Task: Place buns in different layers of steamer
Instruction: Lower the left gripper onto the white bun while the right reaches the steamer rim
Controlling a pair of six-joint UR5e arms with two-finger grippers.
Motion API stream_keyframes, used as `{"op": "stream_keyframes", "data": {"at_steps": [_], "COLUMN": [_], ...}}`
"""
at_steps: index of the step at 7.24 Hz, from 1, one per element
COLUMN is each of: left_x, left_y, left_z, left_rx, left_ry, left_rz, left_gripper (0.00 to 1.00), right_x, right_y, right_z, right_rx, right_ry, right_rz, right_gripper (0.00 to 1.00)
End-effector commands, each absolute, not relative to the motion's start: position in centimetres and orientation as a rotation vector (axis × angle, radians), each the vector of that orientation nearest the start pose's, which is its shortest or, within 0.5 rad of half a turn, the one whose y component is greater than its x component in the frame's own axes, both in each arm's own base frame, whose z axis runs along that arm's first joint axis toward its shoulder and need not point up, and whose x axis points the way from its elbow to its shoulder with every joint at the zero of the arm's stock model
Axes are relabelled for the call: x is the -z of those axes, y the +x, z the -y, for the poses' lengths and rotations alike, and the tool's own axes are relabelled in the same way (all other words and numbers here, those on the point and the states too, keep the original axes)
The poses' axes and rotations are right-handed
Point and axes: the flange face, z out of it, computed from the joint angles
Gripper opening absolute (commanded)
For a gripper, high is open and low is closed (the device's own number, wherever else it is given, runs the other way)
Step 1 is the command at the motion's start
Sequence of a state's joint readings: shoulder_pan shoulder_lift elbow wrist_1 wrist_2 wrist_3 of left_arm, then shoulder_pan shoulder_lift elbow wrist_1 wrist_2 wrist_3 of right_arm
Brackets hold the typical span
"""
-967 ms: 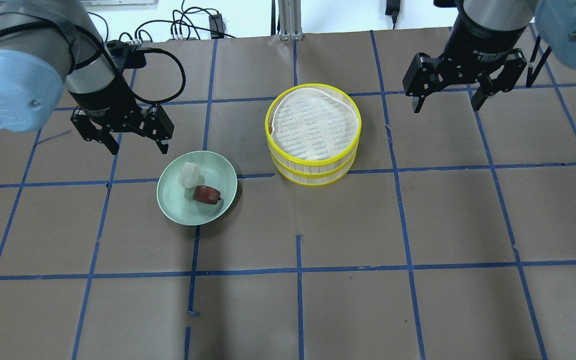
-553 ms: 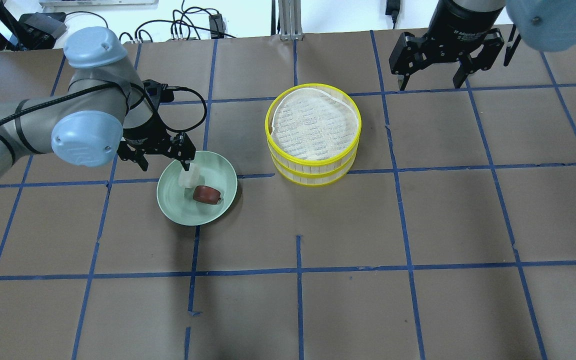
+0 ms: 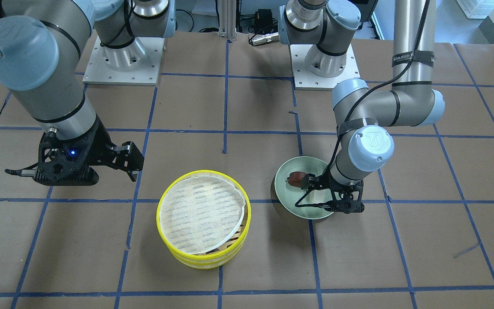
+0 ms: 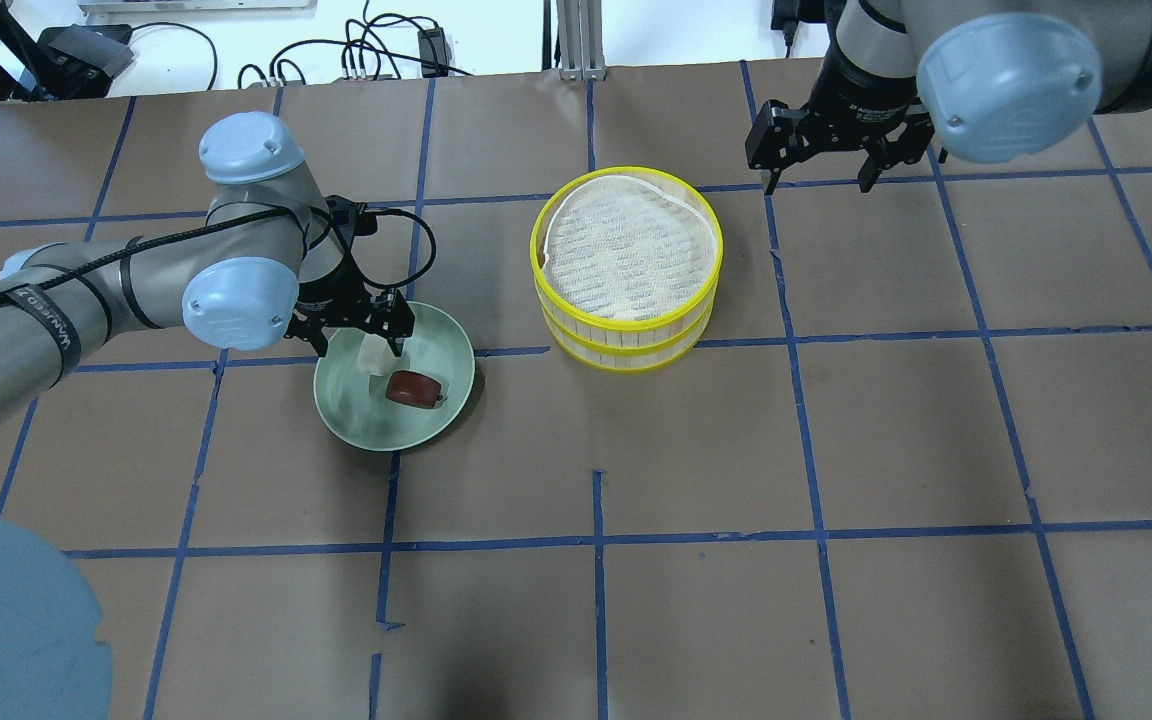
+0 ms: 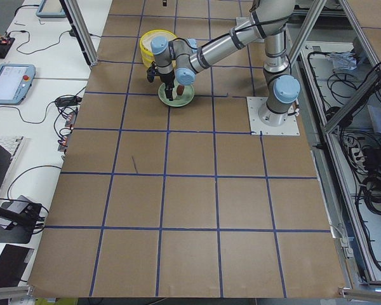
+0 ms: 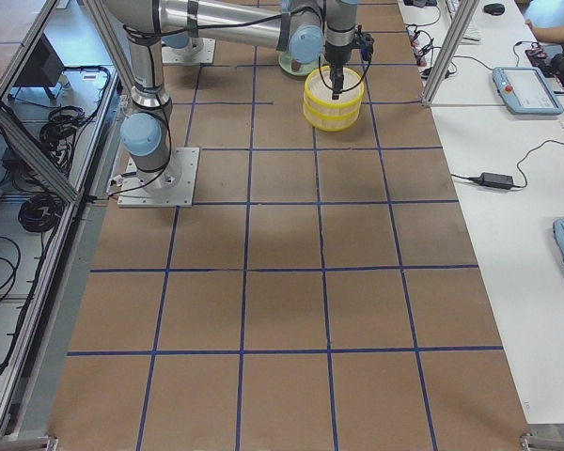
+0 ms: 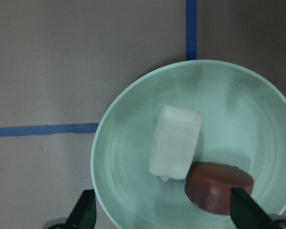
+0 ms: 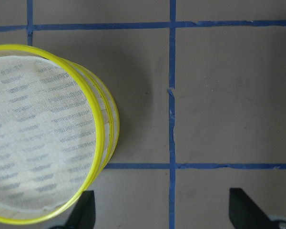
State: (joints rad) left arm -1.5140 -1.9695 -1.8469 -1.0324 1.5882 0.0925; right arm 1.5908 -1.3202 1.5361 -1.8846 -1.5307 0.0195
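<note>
A white bun and a dark reddish-brown bun lie side by side on a pale green plate. My left gripper is open, well above the plate's back edge, its fingers still above the white bun. The left wrist view shows the white bun and the brown bun between the open fingertips. The two-tier yellow-rimmed steamer stands stacked to the right, with only its mesh liner in the top tier. My right gripper is open and empty, above the table behind and to the right of the steamer.
The table is brown paper with a blue tape grid. The left arm's elbow hangs over the table left of the plate. Cables and a rail foot lie along the back edge.
My left gripper has come down and to the right, from beside the plate to over it, above the white bun. My right gripper has moved left and back, nearer the steamer. The buns have not moved.
</note>
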Motion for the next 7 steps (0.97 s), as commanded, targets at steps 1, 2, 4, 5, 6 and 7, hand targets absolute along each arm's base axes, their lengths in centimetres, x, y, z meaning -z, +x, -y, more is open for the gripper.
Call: {"op": "stream_keyframes", "data": {"at_steps": [1, 2, 4, 5, 6, 7], "left_x": [-18.9, -19.0, -19.4, -19.5, -19.5, -19.8], "left_y": [-10.0, -10.0, -10.0, -10.0, -10.0, -10.0], "left_z": [56.5, 56.6, 57.0, 57.0, 57.0, 57.0], "left_rx": [-0.196, -0.191, -0.169, -0.169, -0.169, -0.161], "left_ry": [0.049, 0.047, 0.04, 0.023, -0.044, -0.08], "left_rz": [-3.132, -3.132, -3.13, -3.13, -3.129, -3.127], "left_gripper": [0.95, 0.89, 0.67, 0.43, 0.2, 0.09], "right_x": [-36.6, -34.5, -30.7, -29.3, -28.2, -27.6], "right_y": [17.7, 19.4, 21.2, 21.8, 22.2, 22.2], "right_z": [61.0, 61.6, 62.1, 62.0, 61.8, 61.7], "right_rx": [0.165, 0.139, 0.089, 0.049, 0.012, -0.011], "right_ry": [0.022, 0.027, 0.056, 0.106, 0.098, 0.096], "right_rz": [-3.085, -3.085, -3.104, -3.102, -3.109, -3.115], "right_gripper": [0.99, 1.0, 0.97, 0.86, 0.68, 0.52]}}
